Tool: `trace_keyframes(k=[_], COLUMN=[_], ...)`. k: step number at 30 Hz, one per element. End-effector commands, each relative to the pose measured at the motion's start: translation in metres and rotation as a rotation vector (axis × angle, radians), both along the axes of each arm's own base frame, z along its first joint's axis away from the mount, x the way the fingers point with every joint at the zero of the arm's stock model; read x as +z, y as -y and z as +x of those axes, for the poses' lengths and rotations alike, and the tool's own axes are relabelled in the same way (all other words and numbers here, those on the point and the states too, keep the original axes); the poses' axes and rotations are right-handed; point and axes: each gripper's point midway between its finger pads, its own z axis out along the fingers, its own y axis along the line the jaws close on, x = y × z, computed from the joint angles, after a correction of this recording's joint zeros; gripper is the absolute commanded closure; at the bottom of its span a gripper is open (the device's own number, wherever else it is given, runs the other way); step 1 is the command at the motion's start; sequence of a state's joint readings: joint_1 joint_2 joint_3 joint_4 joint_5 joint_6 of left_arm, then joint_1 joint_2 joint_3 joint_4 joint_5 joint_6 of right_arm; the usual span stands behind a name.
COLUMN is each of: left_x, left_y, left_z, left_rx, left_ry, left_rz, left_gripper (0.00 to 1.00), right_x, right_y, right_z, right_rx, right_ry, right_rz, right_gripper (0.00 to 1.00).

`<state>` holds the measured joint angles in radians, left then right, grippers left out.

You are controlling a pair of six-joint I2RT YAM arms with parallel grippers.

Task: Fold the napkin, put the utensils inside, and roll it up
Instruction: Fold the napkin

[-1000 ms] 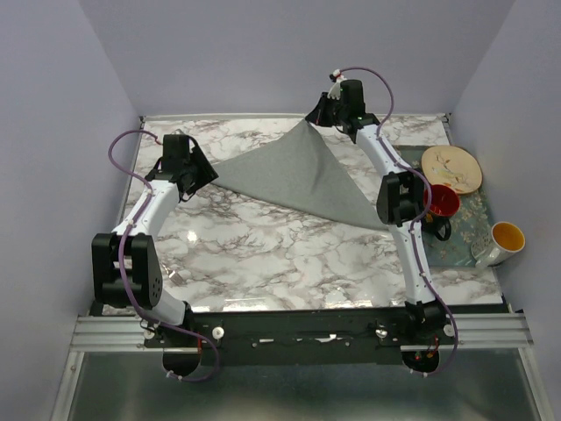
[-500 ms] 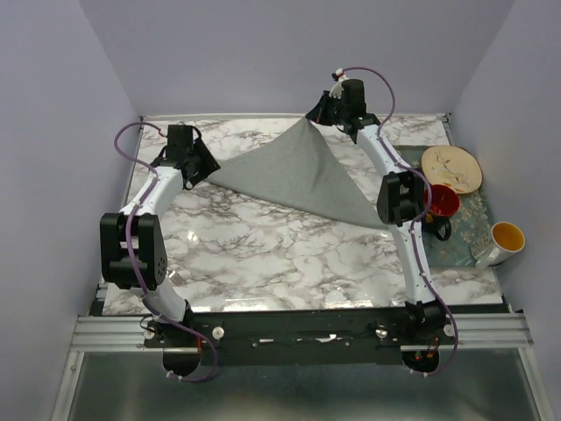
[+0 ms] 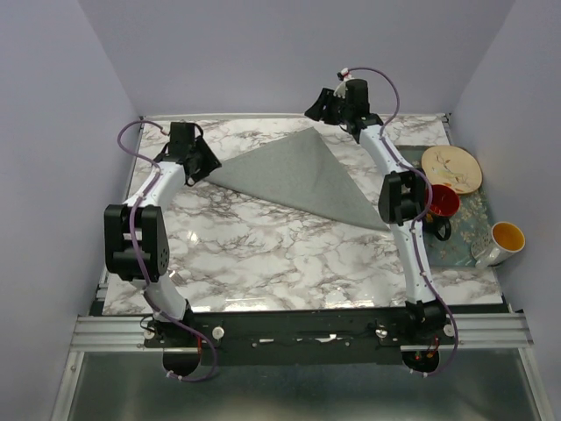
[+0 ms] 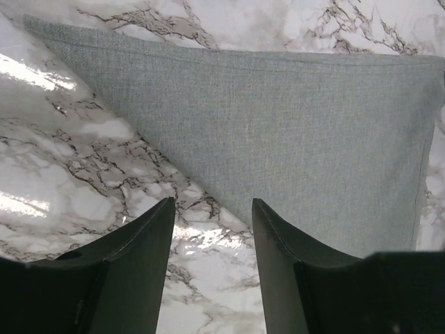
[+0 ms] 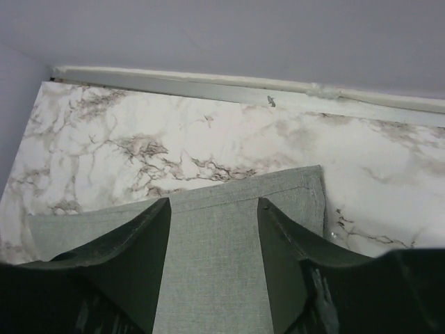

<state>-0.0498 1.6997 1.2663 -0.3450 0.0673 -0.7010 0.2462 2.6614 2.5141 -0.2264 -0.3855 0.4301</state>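
Note:
The grey-green napkin (image 3: pixel 294 175) lies flat on the marble table (image 3: pixel 263 254) as a folded triangle, long edge running from the left corner to the lower right. My left gripper (image 3: pixel 207 167) hovers at its left corner. In the left wrist view that gripper (image 4: pixel 212 212) is open over bare marble, with the napkin (image 4: pixel 292 132) just ahead of it. My right gripper (image 3: pixel 316 111) is open above the napkin's far corner. In the right wrist view the napkin (image 5: pixel 212 257) lies loose between that gripper's (image 5: pixel 213 203) fingers. The utensils cannot be made out in any view.
At the right edge lies a floral grey tray (image 3: pixel 469 224) carrying a wooden plate (image 3: pixel 451 168), a red cup (image 3: pixel 441 201) and a white mug with a yellow inside (image 3: pixel 506 239). The back wall and the table's raised rim (image 5: pixel 243 87) stand close behind the right gripper.
My right gripper has opened and let go of the napkin's far corner, which dropped flat onto the table. The left arm's elbow shifted slightly forward; its gripper stayed at the left corner.

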Motion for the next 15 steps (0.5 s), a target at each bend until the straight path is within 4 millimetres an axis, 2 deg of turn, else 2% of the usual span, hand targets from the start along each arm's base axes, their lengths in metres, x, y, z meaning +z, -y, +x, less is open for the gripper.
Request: trace_keyframes(k=[1,2,3,4,5,6,7,8,9,10,11,12,13,14,15], left_x=[-0.005,-0.004,-0.005,-0.005,-0.008,-0.014,-0.018,-0.028,-0.025,-0.039,-0.045,-0.045,-0.050,-0.055,-0.056], left_y=[0.002,0.002,0.005,0.005,0.004,0.004,0.003,0.001,0.001,0.003,0.003,0.003,0.000,-0.002,-0.016], left_z=[0.031,0.039,0.050,0.056,0.062,0.071,0.076,0.075,0.083,0.085,0.084,0.087,0.089,0.087,0.090], left_rx=[-0.001,0.002,-0.016,-0.017,-0.010,-0.016,-0.014,-0.008,-0.009,-0.017,-0.015,-0.014,-0.006,0.000,0.028], left_ry=[0.024,0.041,0.053,0.061,0.058,0.051,0.043,0.000,0.008,-0.021,-0.045,-0.041,-0.041,-0.057,-0.061], left_rz=[-0.030,-0.042,-0.066,-0.068,-0.072,-0.090,-0.094,-0.095,-0.102,-0.112,-0.110,-0.108,-0.092,-0.084,-0.082], left_gripper=[0.49,0.50,0.56,0.57,0.57,0.61,0.63,0.64,0.65,0.67,0.67,0.67,0.67,0.67,0.67], right_x=[0.023,0.029,0.009,0.052,0.053,0.013,0.046,0.046,0.038,0.012,0.027,0.021,-0.001,-0.002,0.007], right_y=[0.024,0.036,0.050,0.059,0.063,0.072,0.077,0.080,0.083,0.088,0.091,0.096,0.102,0.104,0.111], right_z=[0.000,-0.005,-0.022,-0.040,-0.055,-0.085,-0.103,-0.118,-0.134,-0.157,-0.175,-0.188,-0.211,-0.221,-0.232], right_rx=[-0.044,-0.052,-0.085,-0.107,-0.098,-0.100,-0.112,-0.114,-0.105,-0.093,-0.081,-0.084,-0.074,-0.068,-0.092], right_ry=[-0.003,-0.021,-0.129,-0.097,-0.108,-0.210,-0.174,-0.188,-0.216,-0.290,-0.269,-0.295,-0.353,-0.360,-0.350], right_rz=[-0.038,-0.060,-0.118,-0.133,-0.162,-0.196,-0.186,-0.192,-0.205,-0.232,-0.239,-0.259,-0.283,-0.292,-0.302], right_gripper=[0.30,0.29,0.28,0.28,0.28,0.28,0.29,0.32,0.41,0.44,0.46,0.52,0.52,0.52,0.52])
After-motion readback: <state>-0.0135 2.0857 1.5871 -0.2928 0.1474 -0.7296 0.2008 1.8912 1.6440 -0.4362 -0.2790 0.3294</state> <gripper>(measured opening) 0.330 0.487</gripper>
